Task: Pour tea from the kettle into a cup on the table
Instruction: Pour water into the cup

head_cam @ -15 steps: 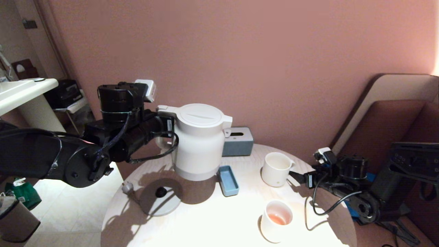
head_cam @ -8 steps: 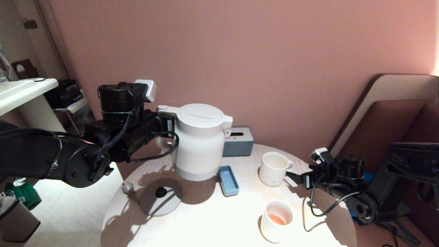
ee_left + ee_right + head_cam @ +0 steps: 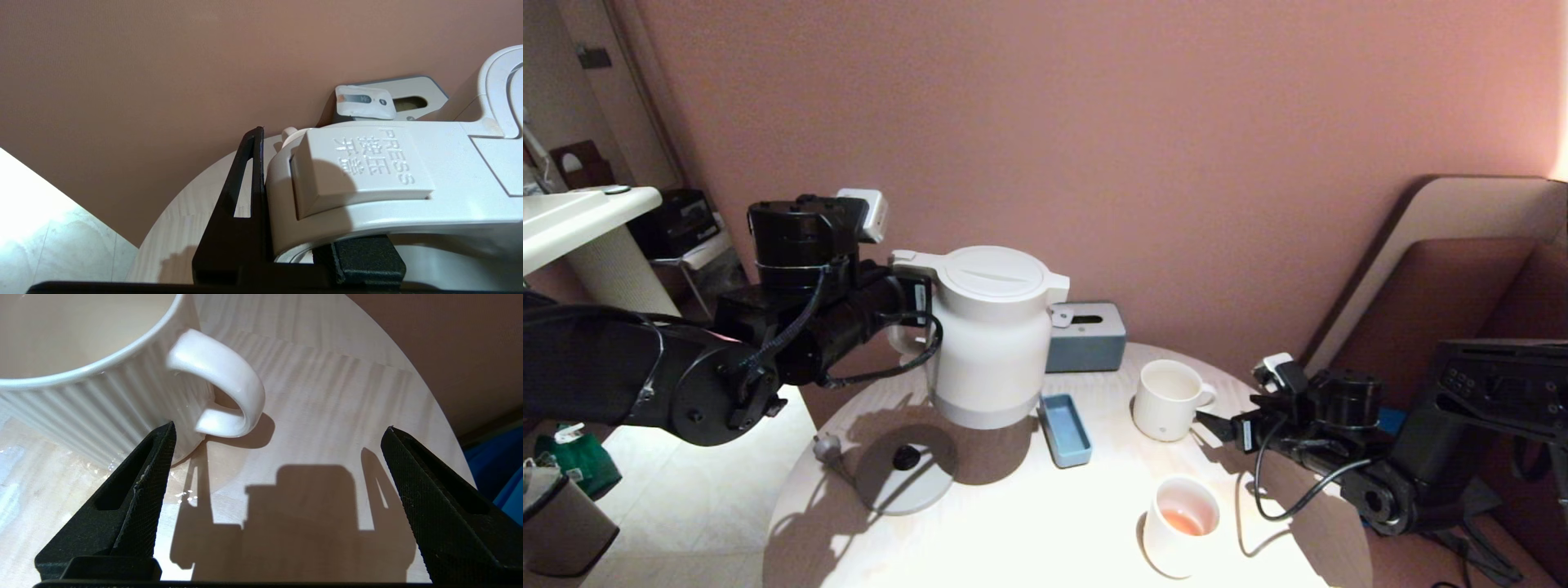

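Your left tool (image 3: 907,298) is clamped on the kettle (image 3: 990,339) handle, holding it upright above the table (image 3: 1013,506) at far left. Your right tool (image 3: 278,457) stands wide beside the cup (image 3: 1166,400) handle, one finger touching its wall. The cup looks empty, so pouring remains.

On the round pale wood-grain table (image 3: 1013,523), the near-middle stretch lies bare and open to a gripper. The far side is crowded: a large cream-white kettle (image 3: 990,343) hangs above the far left, a flat grey round base disc (image 3: 904,472) with its plug lies near left, a small blue rectangular tray (image 3: 1065,429) sits just right of the kettle, and a grey-blue tissue box (image 3: 1086,336) stands at the far edge. To the right, a ribbed white mug (image 3: 1165,400) and a white cup holding pale orange-pink tea (image 3: 1180,524) leave a bare gap between them.
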### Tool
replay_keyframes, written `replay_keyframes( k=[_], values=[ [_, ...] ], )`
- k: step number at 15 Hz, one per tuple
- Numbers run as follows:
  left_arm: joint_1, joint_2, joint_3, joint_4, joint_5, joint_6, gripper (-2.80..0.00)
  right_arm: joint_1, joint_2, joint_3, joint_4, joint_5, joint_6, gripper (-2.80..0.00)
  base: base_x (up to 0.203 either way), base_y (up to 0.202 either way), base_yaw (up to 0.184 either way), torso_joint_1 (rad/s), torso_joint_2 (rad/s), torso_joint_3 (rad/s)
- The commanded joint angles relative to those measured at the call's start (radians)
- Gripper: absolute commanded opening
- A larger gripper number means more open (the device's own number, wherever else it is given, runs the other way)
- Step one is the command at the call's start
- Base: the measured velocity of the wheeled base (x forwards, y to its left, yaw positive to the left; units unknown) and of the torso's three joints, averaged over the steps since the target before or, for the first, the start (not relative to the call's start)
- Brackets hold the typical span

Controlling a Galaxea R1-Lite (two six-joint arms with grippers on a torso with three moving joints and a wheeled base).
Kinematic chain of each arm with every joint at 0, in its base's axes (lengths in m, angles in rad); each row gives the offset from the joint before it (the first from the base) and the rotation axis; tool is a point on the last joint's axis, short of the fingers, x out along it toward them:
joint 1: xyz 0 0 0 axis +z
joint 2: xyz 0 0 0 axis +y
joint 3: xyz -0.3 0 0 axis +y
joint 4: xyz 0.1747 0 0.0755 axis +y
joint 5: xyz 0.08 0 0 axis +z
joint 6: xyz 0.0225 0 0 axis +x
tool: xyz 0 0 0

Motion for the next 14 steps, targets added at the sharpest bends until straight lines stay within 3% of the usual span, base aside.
replay_keyframes(
  k=[1, 9, 14],
  values=[
    [0.0, -0.006, 0.002, -0.004, 0.002, -0.001, -2.8, 0.011, -0.005, 0.0, -0.007, -0.003, -0.001, 0.0, 0.0, 0.0, 0.0, 0.0, 0.0, 0.0],
    [0.002, -0.007, 0.008, -0.004, -0.001, -0.002, -2.8, -0.001, -0.099, 0.088, 0.01, 0.005, -0.001, 0.0, 0.0, 0.0, 0.0, 0.0, 0.0, 0.0],
    [0.002, -0.028, 0.015, -0.002, -0.001, -0.002, -2.8, -0.021, -0.254, 0.118, 0.143, 0.016, 0.001, 0.0, 0.0, 0.0, 0.0, 0.0, 0.0, 0.0]
  ],
)
